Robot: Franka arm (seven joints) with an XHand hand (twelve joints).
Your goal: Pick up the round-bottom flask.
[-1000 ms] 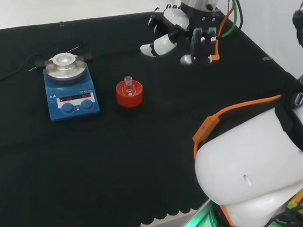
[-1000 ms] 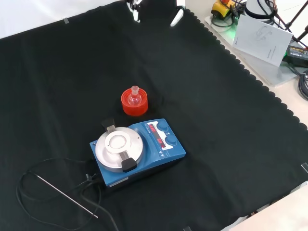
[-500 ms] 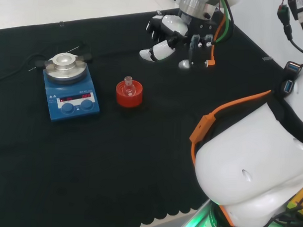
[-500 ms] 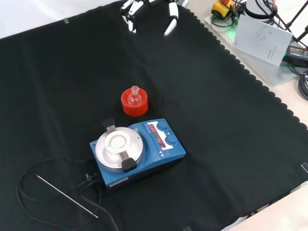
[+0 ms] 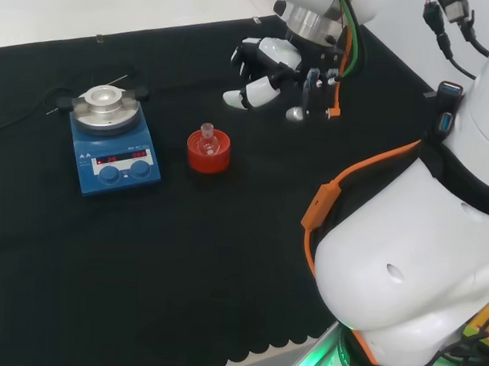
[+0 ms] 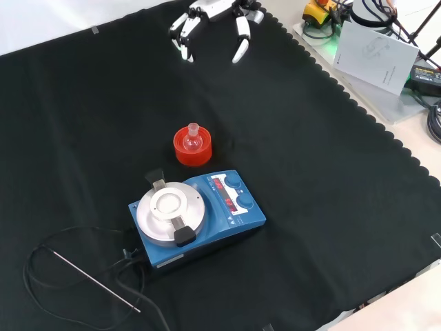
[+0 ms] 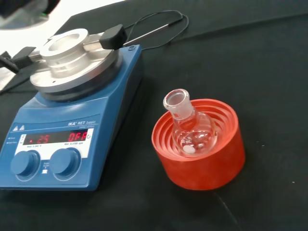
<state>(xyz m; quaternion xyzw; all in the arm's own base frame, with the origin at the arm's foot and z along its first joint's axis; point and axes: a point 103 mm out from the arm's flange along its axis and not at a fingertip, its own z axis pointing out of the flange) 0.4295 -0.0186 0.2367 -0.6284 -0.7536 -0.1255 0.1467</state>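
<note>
Hand [image 5: 268, 71] hovered above cloth, fingers [image 6: 239, 43] spread, pointing down, holding nothing; well apart from round-bottom flask [image 5: 207, 141].

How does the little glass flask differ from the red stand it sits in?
The flask is clear glass; the stand is solid red. The flask is round-bodied with a narrow neck leaning slightly; the stand is a wide, low ring with stepped ribs inside. The flask is the smaller and nests within the stand. Both rest together beside the blue hotplate.

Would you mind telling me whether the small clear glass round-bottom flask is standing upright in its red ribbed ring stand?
Nearly upright: the clear glass round-bottom flask sits in the red ribbed ring stand, its open neck pointing up with a slight tilt in the wrist view.
</note>
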